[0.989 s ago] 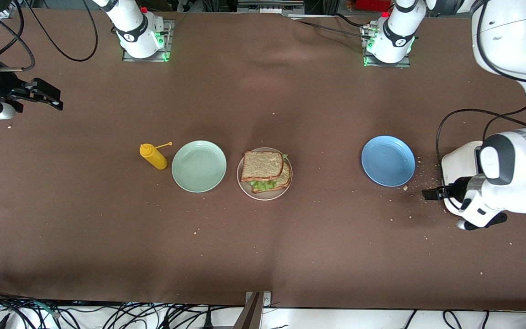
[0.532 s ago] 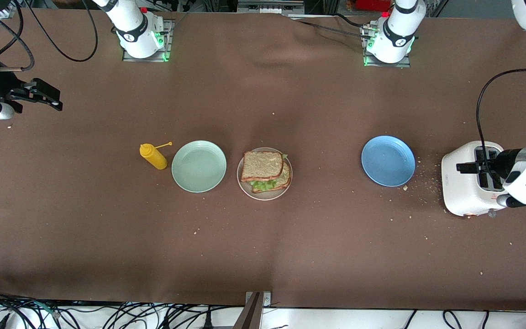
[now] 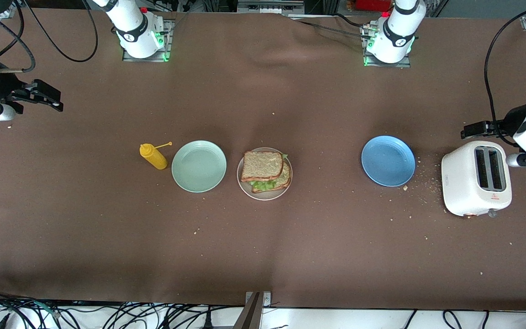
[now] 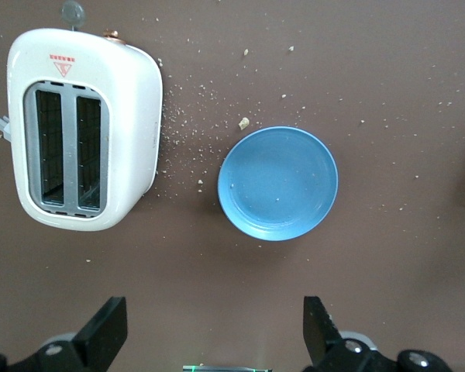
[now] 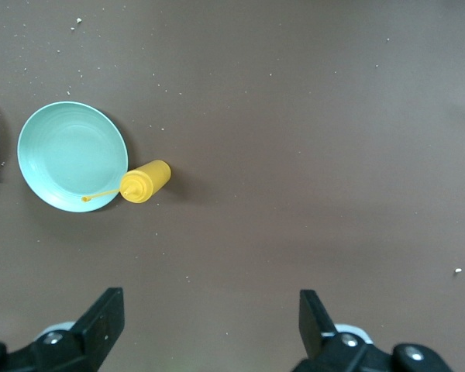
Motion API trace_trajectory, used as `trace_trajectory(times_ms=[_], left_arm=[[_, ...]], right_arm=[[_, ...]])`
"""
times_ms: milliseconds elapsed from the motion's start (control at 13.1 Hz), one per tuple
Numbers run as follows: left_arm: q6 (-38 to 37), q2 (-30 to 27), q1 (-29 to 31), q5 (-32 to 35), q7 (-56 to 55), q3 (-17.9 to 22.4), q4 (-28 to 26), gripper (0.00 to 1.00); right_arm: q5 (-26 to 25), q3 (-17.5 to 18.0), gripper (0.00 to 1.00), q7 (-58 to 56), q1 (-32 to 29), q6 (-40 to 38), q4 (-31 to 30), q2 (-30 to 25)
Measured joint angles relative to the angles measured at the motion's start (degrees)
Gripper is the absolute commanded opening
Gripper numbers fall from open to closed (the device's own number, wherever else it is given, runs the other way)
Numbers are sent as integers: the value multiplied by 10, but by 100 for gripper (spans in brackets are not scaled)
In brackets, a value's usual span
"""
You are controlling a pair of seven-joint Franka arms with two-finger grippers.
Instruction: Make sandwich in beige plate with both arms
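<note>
The sandwich sits on the beige plate mid-table, between mint plate and blue plate. Left gripper and right gripper hover over the table's ends, both spread, empty.

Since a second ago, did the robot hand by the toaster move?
Yes. The left gripper was low beside the toaster, toward the blue plate. It swung over the toaster and now hangs past its edge nearest the robots' bases, fingers open.

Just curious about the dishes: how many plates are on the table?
3. The beige plate holds the sandwich; the mint-green plate sits beside the mustard bottle; the blue plate sits beside the toaster.
</note>
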Motion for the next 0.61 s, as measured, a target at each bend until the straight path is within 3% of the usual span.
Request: trace_trajectory(times_ms=[228, 609], left_arm=[[0, -35, -12, 0, -17, -7, -1, 100], [15, -40, -13, 19, -22, -11, -2, 100]], right_arm=[[0, 0, 100, 0, 0, 3, 0, 0], [0, 0, 100, 0, 0, 6, 0, 0]])
